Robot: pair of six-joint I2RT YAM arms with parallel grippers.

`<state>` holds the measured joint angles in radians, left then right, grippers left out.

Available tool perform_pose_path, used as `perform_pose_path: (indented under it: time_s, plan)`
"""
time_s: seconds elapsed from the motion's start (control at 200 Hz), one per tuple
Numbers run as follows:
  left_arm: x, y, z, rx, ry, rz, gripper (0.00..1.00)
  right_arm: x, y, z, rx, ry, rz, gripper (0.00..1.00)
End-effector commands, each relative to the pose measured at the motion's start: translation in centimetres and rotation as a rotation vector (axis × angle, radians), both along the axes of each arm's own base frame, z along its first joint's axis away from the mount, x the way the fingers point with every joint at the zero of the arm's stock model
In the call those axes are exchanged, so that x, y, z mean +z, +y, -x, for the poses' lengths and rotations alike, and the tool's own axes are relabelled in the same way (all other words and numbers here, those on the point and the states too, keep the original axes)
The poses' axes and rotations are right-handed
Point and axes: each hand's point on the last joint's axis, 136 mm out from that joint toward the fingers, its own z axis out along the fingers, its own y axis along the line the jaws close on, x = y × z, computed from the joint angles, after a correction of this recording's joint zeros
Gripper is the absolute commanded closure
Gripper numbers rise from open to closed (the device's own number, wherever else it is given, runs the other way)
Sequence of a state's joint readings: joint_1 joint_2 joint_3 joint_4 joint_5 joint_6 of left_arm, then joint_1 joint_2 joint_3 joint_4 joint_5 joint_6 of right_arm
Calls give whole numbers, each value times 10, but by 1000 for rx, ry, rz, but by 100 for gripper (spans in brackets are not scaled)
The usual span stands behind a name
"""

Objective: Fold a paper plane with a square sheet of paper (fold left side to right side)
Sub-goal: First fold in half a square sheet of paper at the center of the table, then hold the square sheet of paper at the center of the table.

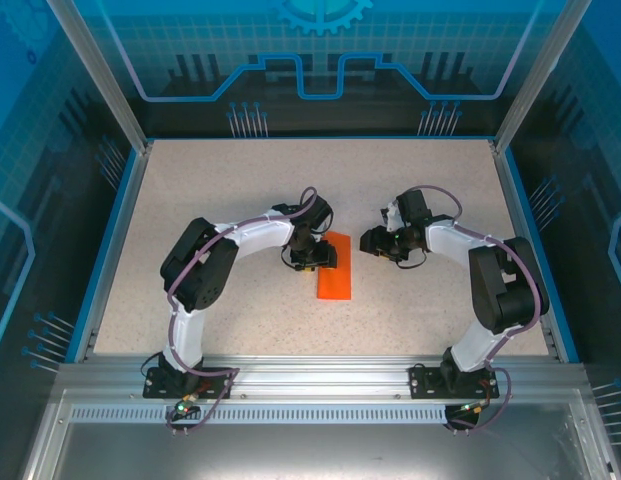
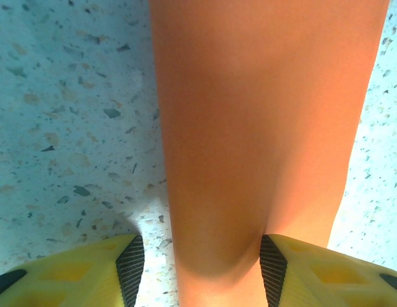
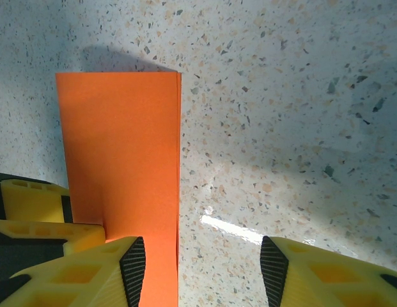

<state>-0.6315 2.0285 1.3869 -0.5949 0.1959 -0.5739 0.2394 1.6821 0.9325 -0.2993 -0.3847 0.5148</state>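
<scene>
1. The thin bright orange sheet of paper [image 1: 337, 278] lies flat on the speckled counter [image 1: 210, 190] at the centre of the top view, as a narrow rectangle; in the right wrist view its right-hand edge shows 2 layers, so I judge the left-to-right fold made and the crease ready for setting.
2. The left gripper [image 2: 201, 272] sits over the strip's upper end; its jaws stand part open astride the paper, gripping nothing; whether it presses down I cannot tell.
3. The right gripper [image 3: 201, 275] hangs near the sheet's right side, jaws part open and empty.
4. To do it well: check that the 2 free edges line up; pin 1 end; stroke evenly along the folded long edge, since thin paper may slide and skew.
</scene>
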Motion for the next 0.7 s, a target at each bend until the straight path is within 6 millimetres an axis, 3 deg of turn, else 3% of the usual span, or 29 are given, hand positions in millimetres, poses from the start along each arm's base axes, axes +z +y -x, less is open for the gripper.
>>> perform_pose_path:
  time_s: [0.0,0.47,0.695]
  plan:
    - [-16,-20,10,-62,22,23,44,-6,2,9,17,42,-14,46]
    - [-17,-20,9,-55,27,18,44,-9,16,13,49,60,-29,48]
    - [-17,-20,8,-54,27,19,44,-11,22,15,64,72,-38,55]
